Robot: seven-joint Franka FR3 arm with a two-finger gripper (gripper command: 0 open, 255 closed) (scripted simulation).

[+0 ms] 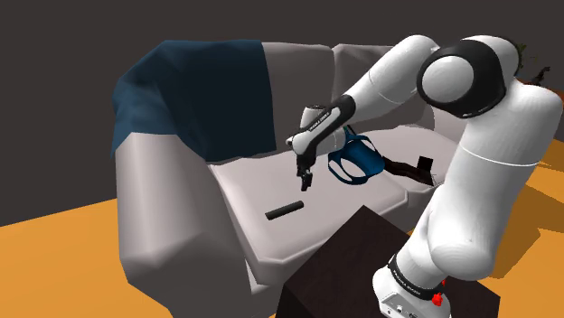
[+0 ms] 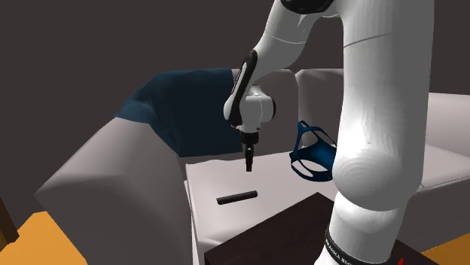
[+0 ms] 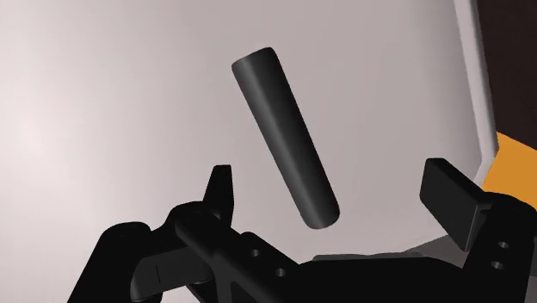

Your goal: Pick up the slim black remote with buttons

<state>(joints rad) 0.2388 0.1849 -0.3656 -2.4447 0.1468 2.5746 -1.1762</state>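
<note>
Black remote (image 1: pixel 284 211) near sofa seat (image 1: pixel 258 185) front edge, open cushion around; blue strapped object (image 1: pixel 354 161) toward back; gripper (image 1: pixel 306 181) above, fingers (image 3: pixel 452 194) apart.

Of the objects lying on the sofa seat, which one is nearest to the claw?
The slim black remote, lying flat on the seat just below the open claw. The blue strappy object lies farther off.

The remote (image 1: pixel 284 211) reads as a plain dark bar; any markings on it are too small to tell. The arm (image 2: pixel 369 113) runs off the second exterior view's top edge and hides one side of a blue strappy object (image 2: pixel 310 154). A dark blue blanket (image 1: pixel 208 90) covers part of the sofa (image 1: pixel 163 208). The stand (image 1: pixel 361 262) is cut by the shoulder view's lower edge.
</note>
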